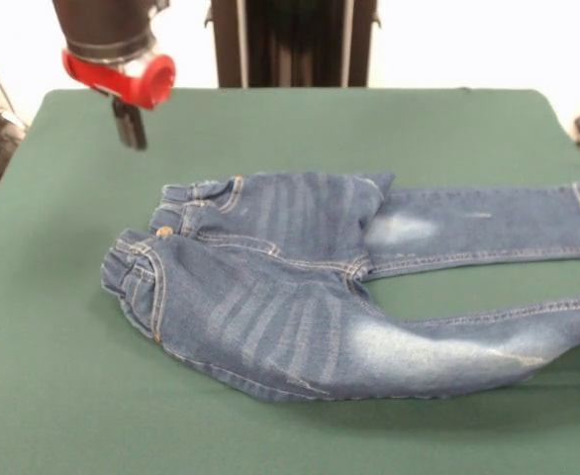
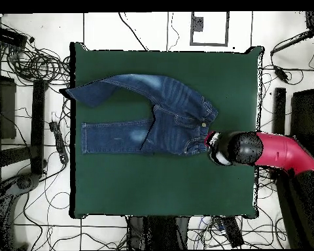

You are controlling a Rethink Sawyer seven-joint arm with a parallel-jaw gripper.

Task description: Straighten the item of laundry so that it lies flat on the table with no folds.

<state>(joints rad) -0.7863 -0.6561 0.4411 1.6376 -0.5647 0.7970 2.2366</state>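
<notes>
Front view: we are seeing the jeans point(image 1: 339, 287) lying across the middle of the green table point(image 1: 62, 376), waistband bunched and the nearer leg point(image 1: 468, 346) running off the table's edge. The gripper point(image 1: 130, 127) is hanging above the cloth near the waistband point(image 1: 146, 262), touching nothing; it is closed and empty.

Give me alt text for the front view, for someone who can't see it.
A small pair of blue jeans lies spread on a green table, legs pointing right. The robot's gripper hangs above the table, up and left of the waistband, touching nothing.
</notes>
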